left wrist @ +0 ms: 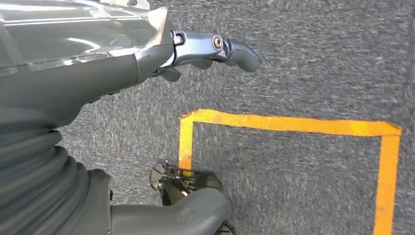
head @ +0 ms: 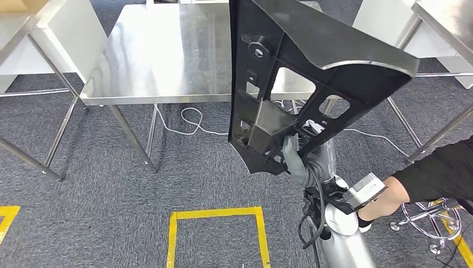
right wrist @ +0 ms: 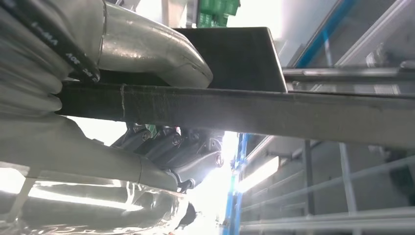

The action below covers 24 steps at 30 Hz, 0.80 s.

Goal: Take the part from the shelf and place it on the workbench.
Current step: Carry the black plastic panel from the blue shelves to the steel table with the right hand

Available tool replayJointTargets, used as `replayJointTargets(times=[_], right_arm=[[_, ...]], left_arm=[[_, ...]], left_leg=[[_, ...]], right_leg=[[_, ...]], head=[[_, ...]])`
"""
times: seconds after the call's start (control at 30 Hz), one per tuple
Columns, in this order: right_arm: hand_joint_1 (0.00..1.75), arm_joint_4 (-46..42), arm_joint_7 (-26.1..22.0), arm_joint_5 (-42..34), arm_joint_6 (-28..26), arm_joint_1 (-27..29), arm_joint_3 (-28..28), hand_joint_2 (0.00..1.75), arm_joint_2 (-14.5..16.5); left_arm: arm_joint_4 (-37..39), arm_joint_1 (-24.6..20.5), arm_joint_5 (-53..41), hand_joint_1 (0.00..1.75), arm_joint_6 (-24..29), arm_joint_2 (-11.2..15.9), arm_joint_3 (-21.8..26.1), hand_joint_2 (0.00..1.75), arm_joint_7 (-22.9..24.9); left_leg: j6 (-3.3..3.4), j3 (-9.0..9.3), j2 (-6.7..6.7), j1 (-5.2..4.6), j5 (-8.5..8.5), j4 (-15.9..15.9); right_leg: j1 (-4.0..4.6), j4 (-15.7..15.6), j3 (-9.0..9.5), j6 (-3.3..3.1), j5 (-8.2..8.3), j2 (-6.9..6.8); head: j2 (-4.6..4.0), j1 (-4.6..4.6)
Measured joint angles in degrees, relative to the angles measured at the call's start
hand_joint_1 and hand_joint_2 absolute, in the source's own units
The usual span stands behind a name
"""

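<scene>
The part [head: 312, 61] is a large black plastic panel with ribs and cut-outs. It stands tilted in the air in front of the steel workbench [head: 167, 56], and its upper half overlaps the bench's right side in the head view. My right hand [head: 301, 162] grips the panel by its lower edge. In the right wrist view the part's dark edge [right wrist: 274, 115] runs between the thumb and the fingers [right wrist: 181, 147] of that hand. My left hand [left wrist: 205, 49] hangs over the carpet with its fingers apart and holds nothing.
A person's leg shows behind my right forearm at the right. A yellow tape square [head: 215, 215] marks the grey carpet before the bench. More steel tables stand at the left [head: 17, 22] and right [head: 446, 17]. A white cable [head: 192, 120] lies under the bench.
</scene>
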Motion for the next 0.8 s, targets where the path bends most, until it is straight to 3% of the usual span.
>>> replayJointTargets(times=[0.03,0.1,0.17,0.2,0.23,0.27,0.33,0.4,0.6,0.63,0.73,0.77,0.8], right_arm=[[1.75,0.01,0.01,0.00,0.00,-0.13,-0.01,1.75,0.15],[1.75,0.05,0.02,0.03,0.01,-0.45,0.03,1.75,0.48],[1.75,0.20,0.03,0.07,0.01,-0.64,0.08,1.75,0.70],[1.75,0.35,0.05,0.09,0.01,-0.65,0.10,1.75,0.78],[1.75,0.51,0.08,0.11,0.01,-0.66,0.10,1.75,0.84],[1.75,0.65,0.11,0.16,0.01,-0.67,0.10,1.75,0.89],[1.75,0.85,0.24,0.36,0.00,-0.75,0.10,1.75,0.98],[1.75,1.01,0.37,0.49,-0.01,-0.87,0.10,1.75,1.01],[1.75,1.12,0.44,0.50,-0.01,-0.96,0.10,1.75,1.02],[1.75,1.16,0.46,0.54,-0.02,-1.00,0.11,1.75,1.00],[1.75,1.48,0.46,0.64,-0.50,-0.63,0.15,1.75,0.84],[1.75,1.60,0.45,0.65,-0.67,-0.44,0.14,1.75,0.77],[1.75,1.68,0.45,0.65,-0.72,-0.34,0.14,1.75,0.71]], left_arm=[[-0.01,-0.05,-0.01,0.00,-0.01,0.01,-0.01,1.75,-0.02],[-0.02,-0.14,0.01,0.00,-0.02,0.00,-0.01,1.75,-0.04],[-0.02,-0.05,0.03,0.00,0.00,0.01,0.01,1.75,-0.05],[-0.02,0.03,0.04,0.00,0.02,0.04,0.04,1.75,-0.04],[-0.02,0.09,0.04,0.00,0.05,0.05,0.08,1.75,-0.02],[-0.02,0.12,0.04,0.00,0.08,0.06,0.13,1.75,0.01],[-0.01,0.16,0.04,0.00,0.10,0.06,0.31,1.75,0.05],[0.02,0.17,0.04,0.00,0.10,0.08,0.47,1.75,0.08],[0.03,0.14,0.03,0.00,0.10,0.12,0.56,1.75,0.13],[0.03,0.16,0.01,0.00,0.09,0.12,0.64,1.75,0.19],[0.03,0.10,-0.13,0.00,0.03,0.11,0.92,1.75,0.23],[0.03,0.08,-0.18,0.00,0.01,0.11,0.94,1.75,0.19],[0.03,0.12,-0.20,0.00,-0.02,0.10,0.94,1.75,0.16]], left_leg=[[-0.23,-0.80,0.12,0.14,0.13,1.99],[-0.88,-4.90,0.31,0.40,-0.76,8.65],[-1.60,-10.05,0.36,0.70,-3.87,15.42],[-1.86,-11.83,0.40,0.88,-5.29,16.84],[-2.03,-12.68,0.46,1.04,-5.67,16.42],[-2.10,-12.55,0.52,1.17,-4.60,14.24],[-2.00,-10.60,0.62,1.30,0.57,6.91],[-1.52,-9.13,0.73,1.23,3.21,1.85],[-1.00,-8.82,0.76,1.10,2.59,0.96],[-0.44,-8.06,0.75,1.09,3.23,0.69],[1.75,-4.66,0.58,0.63,3.86,-0.03],[2.01,-3.94,0.44,0.34,3.17,-0.01],[2.08,-3.31,0.32,0.08,2.63,-0.02]], right_leg=[[-0.19,-0.12,0.49,-0.36,-0.10,0.05],[-0.33,-0.31,1.43,-1.04,-0.65,0.03],[-0.36,-0.32,2.16,-1.42,-1.47,0.07],[-0.39,-0.32,2.63,-1.42,-1.94,0.13],[-0.45,-0.32,3.20,-1.32,-2.46,0.20],[-0.52,-0.32,3.86,-1.17,-2.97,0.26],[-0.59,-0.27,5.29,-0.66,-4.08,0.34],[-0.39,-0.16,6.07,-0.01,-5.06,0.49],[-0.11,-0.28,6.27,0.54,-5.66,0.59],[0.01,-0.05,6.67,0.95,-6.04,0.54],[0.31,12.62,-0.64,1.18,-11.18,0.36],[0.38,15.92,-3.68,0.94,-12.64,0.33],[0.56,14.40,-4.13,0.90,-12.49,0.33]], head=[[0.00,-0.02],[0.00,-0.04],[0.00,-0.09],[0.00,-0.09],[0.00,-0.09],[0.00,-0.09],[0.00,-0.12],[0.00,-0.30],[0.00,-0.37],[0.00,-0.31],[0.00,-0.10],[0.00,-0.07],[0.00,-0.07]])
